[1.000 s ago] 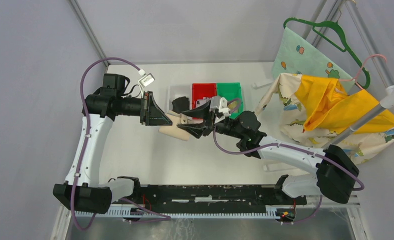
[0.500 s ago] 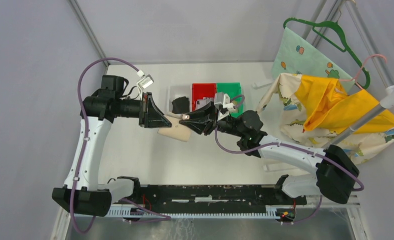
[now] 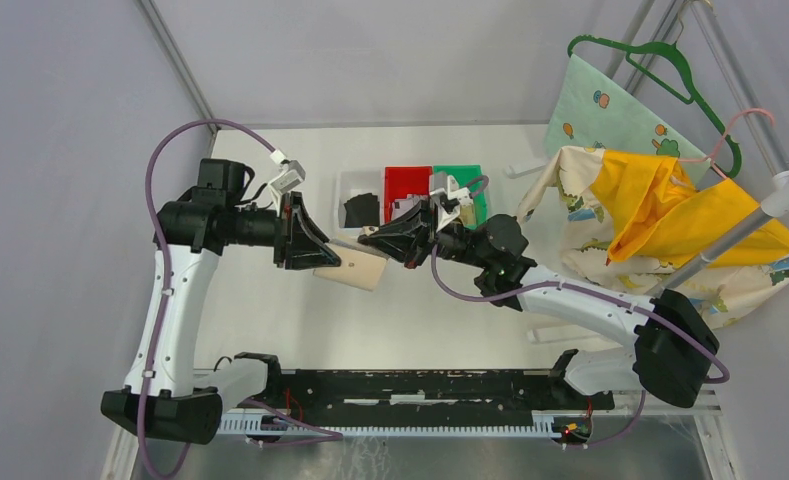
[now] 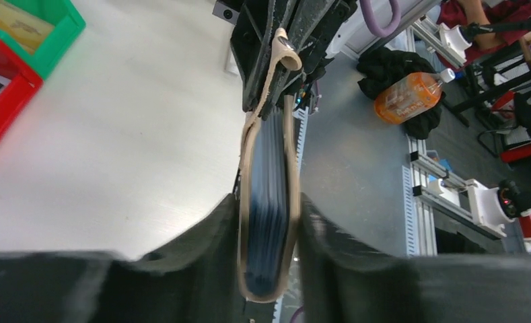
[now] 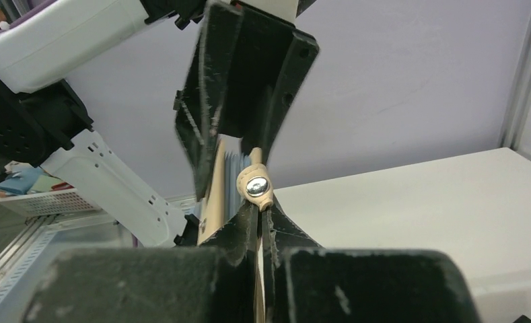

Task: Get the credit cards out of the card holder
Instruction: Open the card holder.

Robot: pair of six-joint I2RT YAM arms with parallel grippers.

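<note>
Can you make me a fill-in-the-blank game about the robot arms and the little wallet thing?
1. The left gripper squeezes the card holder, which is ____ in colour.
2. The right gripper pinches the snap tab, so its jaws are ____.
3. A gold-tan card lies in the ____ bin.
Missing words: beige, shut, green.

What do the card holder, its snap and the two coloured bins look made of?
The card holder: beige, matte, bends softly at its edge; likely leather or imitation. The snap stud: shiny, mirror glints; probably metal. The red bin and green bin: glossy, rigid walls; plastic, apparently.
</note>
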